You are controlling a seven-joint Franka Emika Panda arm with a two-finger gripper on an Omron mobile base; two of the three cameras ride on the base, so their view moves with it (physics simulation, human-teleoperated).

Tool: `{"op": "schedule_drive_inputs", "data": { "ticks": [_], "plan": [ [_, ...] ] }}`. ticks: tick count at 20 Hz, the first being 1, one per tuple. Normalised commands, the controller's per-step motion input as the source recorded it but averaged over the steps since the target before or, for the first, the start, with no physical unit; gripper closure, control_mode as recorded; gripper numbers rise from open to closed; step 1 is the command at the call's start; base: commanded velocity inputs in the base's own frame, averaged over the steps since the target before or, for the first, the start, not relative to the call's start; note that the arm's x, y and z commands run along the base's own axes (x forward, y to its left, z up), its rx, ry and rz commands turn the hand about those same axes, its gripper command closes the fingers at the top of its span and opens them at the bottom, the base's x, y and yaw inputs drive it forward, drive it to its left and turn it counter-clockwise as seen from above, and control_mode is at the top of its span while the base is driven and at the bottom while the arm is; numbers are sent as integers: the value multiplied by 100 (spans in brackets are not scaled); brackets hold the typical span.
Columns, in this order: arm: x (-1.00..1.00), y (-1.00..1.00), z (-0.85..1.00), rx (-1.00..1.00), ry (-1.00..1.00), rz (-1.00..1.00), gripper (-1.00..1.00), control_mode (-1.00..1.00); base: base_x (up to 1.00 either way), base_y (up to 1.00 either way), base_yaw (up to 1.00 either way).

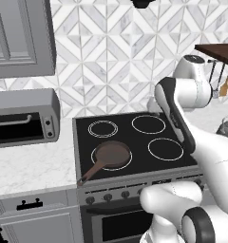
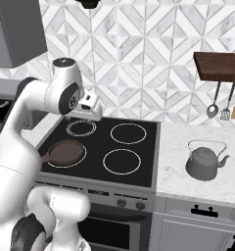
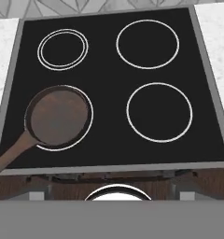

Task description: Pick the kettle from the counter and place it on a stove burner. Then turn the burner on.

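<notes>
Kettle [image 2: 205, 164] sat on the table [image 2: 178, 139] beside the cooktop; pincer [image 2: 92, 109] jaws stood apart, holding nothing.

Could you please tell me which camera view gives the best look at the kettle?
The right base view: the kettle stands whole on the counter, right of the cooktop, with its wire handle and spout clear. In the left base view the arm covers that side. The hand view looks down at the cooktop instead.
</notes>
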Motion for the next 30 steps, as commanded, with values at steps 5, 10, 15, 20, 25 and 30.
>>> {"op": "schedule_drive_inputs", "data": {
  "ticks": [5, 10, 15, 20, 25, 30],
  "plan": [
    [-27, -41, -20, -1, -3, -26, -100, -100, 0, 0, 0],
    [-25, -54, -26, -1, 0, -39, -100, -100, 0, 0, 0],
    [-23, -54, -21, 0, 0, -47, -100, -100, 0, 0, 0],
    [-3, -64, 0, 0, 0, -39, -100, -100, 0, 0, 0],
    [-1, -64, 0, 0, 0, -35, -100, -100, 0, 0, 0],
    [2, -70, -1, 0, 0, -26, -100, -100, 0, 0, 0]
  ]
}}
